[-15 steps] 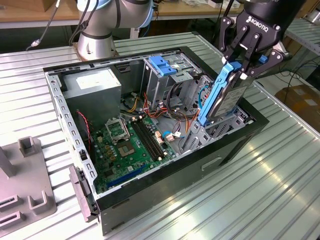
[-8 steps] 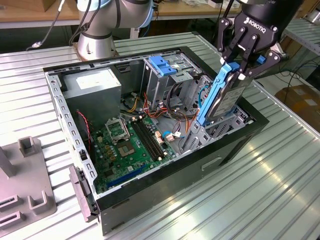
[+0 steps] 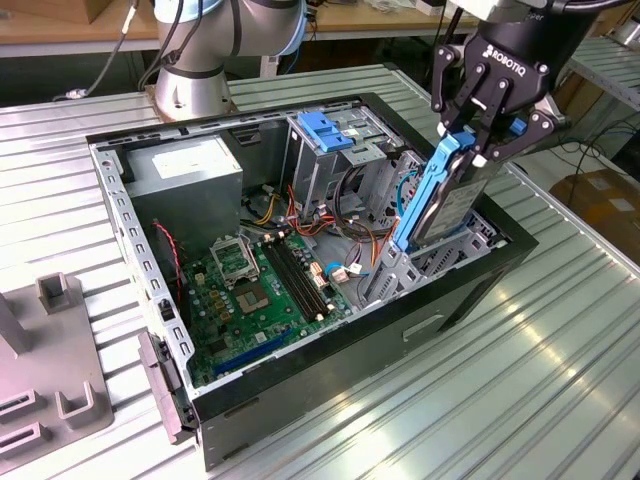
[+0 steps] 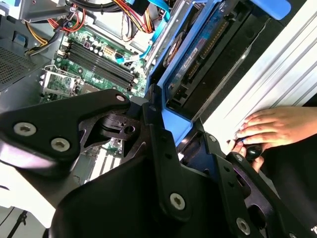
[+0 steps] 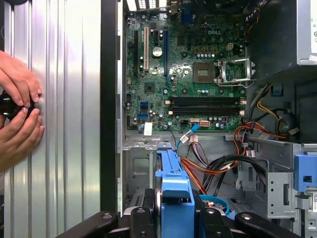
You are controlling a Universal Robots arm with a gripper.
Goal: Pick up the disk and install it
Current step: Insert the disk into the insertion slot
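The disk point(image 3: 452, 212), silver-grey metal in a bright blue carrier, stands nearly on end with its lower end down in the drive bay at the corner of the open computer case point(image 3: 330, 352) on the exterior view's right. My gripper point(image 3: 466, 150) is shut on the disk's upper end, one black finger on each side of the blue frame. In the second wrist view the disk point(image 4: 205, 49) runs away from my fingers point(image 4: 158, 124) into the case. The blue carrier point(image 5: 174, 191) sits between my fingers in the first wrist view.
Inside the case lie a green motherboard point(image 3: 255, 290), a grey power supply box point(image 3: 185, 172), a silver cage with a blue tab point(image 3: 322, 130) and loose cables point(image 3: 345, 235). A person's hands point(image 5: 17, 111) rest on the ribbed table beside the case. A grey fixture point(image 3: 50, 370) stands at the exterior view's left.
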